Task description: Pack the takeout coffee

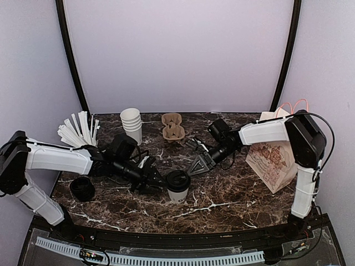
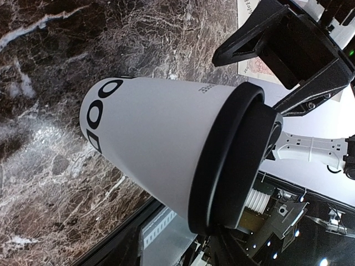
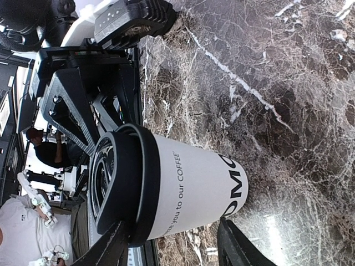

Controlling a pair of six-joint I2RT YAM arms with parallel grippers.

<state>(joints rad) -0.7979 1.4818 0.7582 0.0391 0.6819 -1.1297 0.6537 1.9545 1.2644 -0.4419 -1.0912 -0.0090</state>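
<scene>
Left hand (image 1: 160, 183) low beside takeout coffee (image 1: 178, 191)

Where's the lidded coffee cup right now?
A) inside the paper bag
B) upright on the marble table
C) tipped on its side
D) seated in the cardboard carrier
B: the lidded coffee cup stands upright on the table, apart from the paper bag and the cardboard carrier.
</scene>
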